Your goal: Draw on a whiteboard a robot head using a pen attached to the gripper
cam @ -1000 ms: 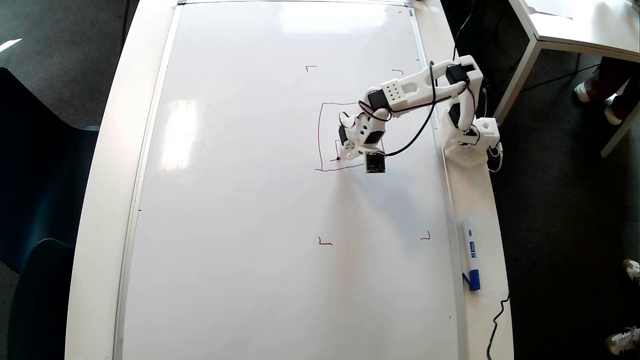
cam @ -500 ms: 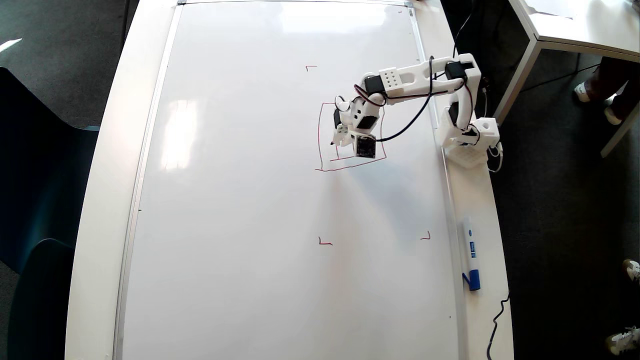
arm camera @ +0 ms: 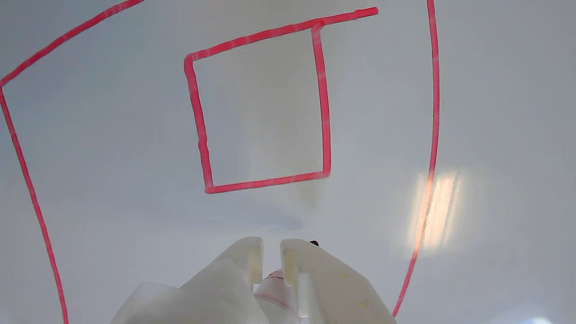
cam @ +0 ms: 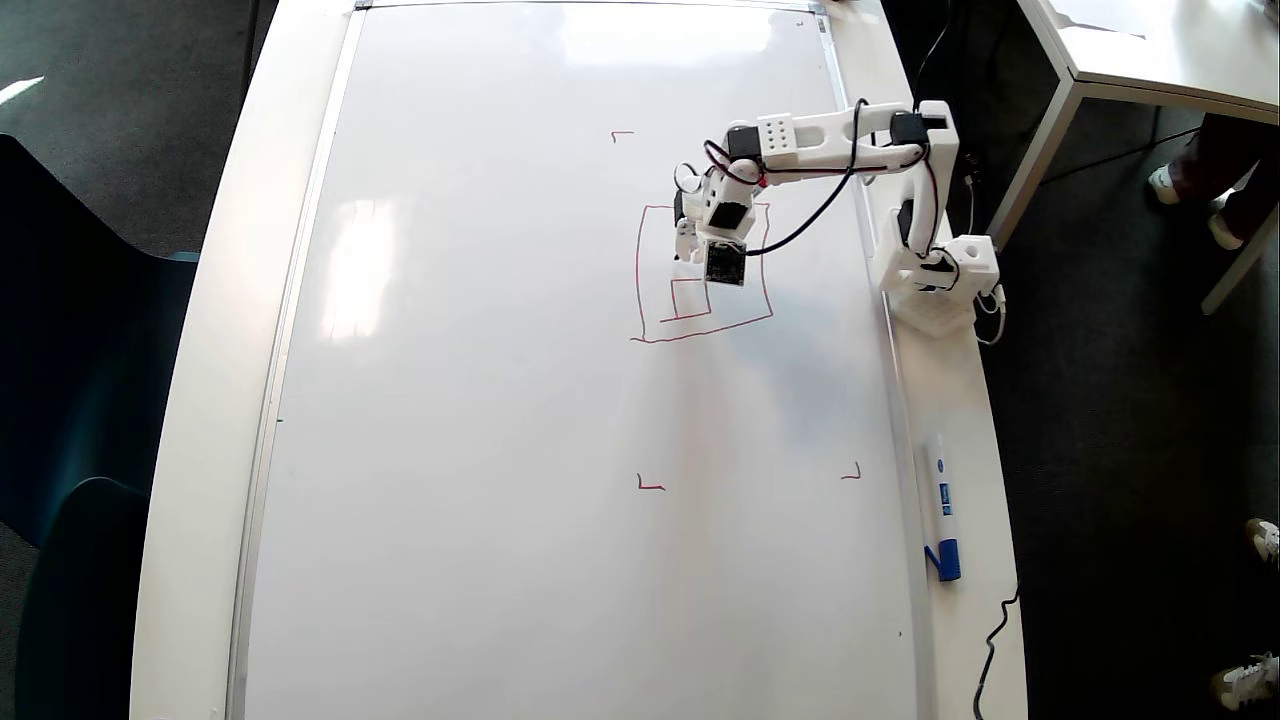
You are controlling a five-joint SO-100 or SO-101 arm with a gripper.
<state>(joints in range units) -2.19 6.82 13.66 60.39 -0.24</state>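
The end effector (arm camera: 271, 252), clamped narrowly around the pen (arm camera: 274, 288), hovers right of centre over the whiteboard (cam: 480, 400), above the half-drawn robot head (cam: 700, 275); uneven pressure could leave gaps or wobbly lines.

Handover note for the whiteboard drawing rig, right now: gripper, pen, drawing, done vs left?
Gripper: the white 3D-printed gripper is shut on the white-bodied red pen, over the upper part of the red line-drawn robot head on the glossy white whiteboard.
Done: large outer square and one small inner square.
Left: the remaining inner squares and the small box joined by a line.
Spare blue-capped white marker lies on the table edge, right in the overhead view.
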